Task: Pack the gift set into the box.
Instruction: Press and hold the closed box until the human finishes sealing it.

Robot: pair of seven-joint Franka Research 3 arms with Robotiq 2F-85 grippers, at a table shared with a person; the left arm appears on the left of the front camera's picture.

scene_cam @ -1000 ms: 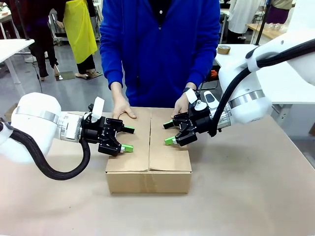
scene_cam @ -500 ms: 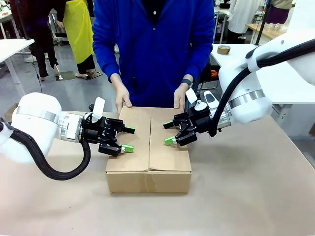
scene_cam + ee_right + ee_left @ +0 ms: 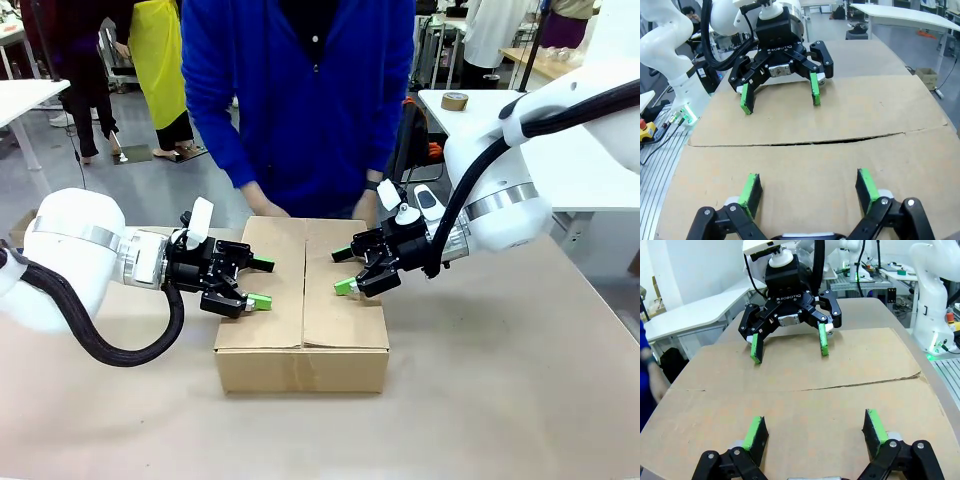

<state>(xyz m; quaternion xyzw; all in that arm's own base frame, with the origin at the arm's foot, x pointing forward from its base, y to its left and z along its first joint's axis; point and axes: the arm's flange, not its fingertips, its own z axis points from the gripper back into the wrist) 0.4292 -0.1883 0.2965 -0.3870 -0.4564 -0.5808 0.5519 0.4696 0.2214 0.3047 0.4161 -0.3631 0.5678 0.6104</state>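
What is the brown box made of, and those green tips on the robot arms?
The box looks like matte brown cardboard, going by the ragged edge along the seam between its flaps. The green pads on the left end effector look like dull rubber or plastic; which, I cannot tell.

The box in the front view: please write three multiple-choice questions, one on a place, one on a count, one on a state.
1. Where is the left claw?
A) on the bare table
B) over the box
C) inside the box

2. How many claws have open jaws?
A) none
B) one
C) two

3. The box's top flaps are:
A) closed
B) upright
C) torn off

Answers: B, it hangs above the left flap; C, the right claw gapes too; A, both flaps lie flat, edges meeting.
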